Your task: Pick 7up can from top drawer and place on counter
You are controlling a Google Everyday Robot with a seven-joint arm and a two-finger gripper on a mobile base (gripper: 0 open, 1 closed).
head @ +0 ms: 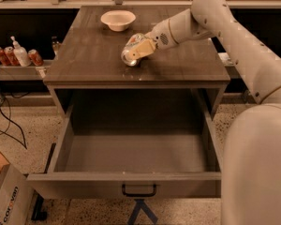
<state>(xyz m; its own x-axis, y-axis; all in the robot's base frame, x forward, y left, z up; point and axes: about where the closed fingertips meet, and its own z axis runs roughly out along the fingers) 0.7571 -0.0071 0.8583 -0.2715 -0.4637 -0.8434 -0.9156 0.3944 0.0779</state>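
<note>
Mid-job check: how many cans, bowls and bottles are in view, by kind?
7up can: 1, under the open hand, on the counter
Red cans: 3, on the left shelf
White bowl: 1, on the counter
Pump bottle: 1, among them
Small bottle: 1, by the counter's left edge
Total: 7

Warm dim light cast from above, counter [84,60] faintly sheened, top drawer [131,156] shadowed (darkest far inside), gripper [136,53] lit mid-counter, open at the 7up can [128,57].
</note>
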